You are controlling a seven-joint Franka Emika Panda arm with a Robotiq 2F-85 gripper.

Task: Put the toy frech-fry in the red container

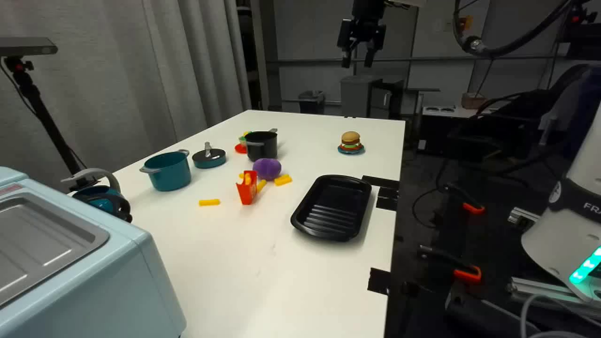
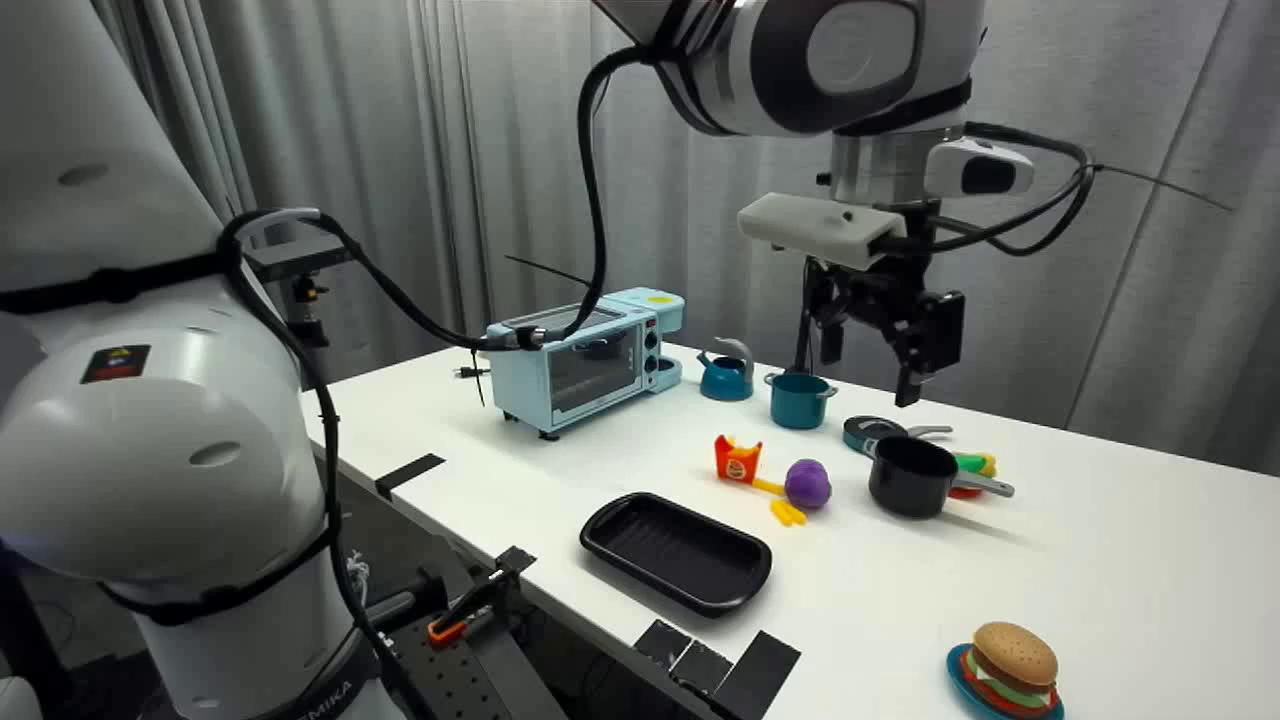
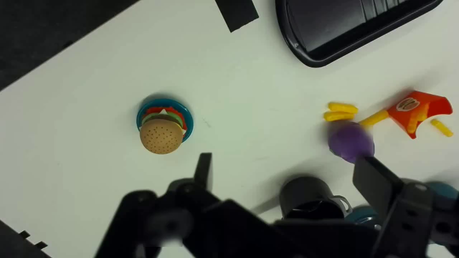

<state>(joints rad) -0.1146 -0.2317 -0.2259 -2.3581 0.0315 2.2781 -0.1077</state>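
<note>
The red container [image 1: 246, 191] stands upright on the white table in both exterior views [image 2: 735, 463], with some yellow fries inside. It also shows at the right of the wrist view [image 3: 407, 106]. A loose toy fry [image 3: 374, 117] lies against its base, near a purple round toy [image 3: 350, 142]. A pair of fries [image 3: 340, 111] lies beside that toy, also seen in both exterior views [image 1: 283, 180] [image 2: 788, 513]. Another loose fry [image 1: 209, 202] lies on the container's far side, also in the wrist view [image 3: 441, 128]. My gripper [image 2: 869, 368] is open and empty, high above the table.
A black tray [image 2: 675, 552] lies near the table's edge. A black pot [image 2: 912, 478], teal pot [image 2: 798, 400], lidded pan [image 1: 209, 158] and kettle [image 2: 727, 378] stand along the back. A toy burger [image 2: 1014, 655] sits on a blue plate. A light-blue toaster oven [image 2: 580, 362] stands at one end.
</note>
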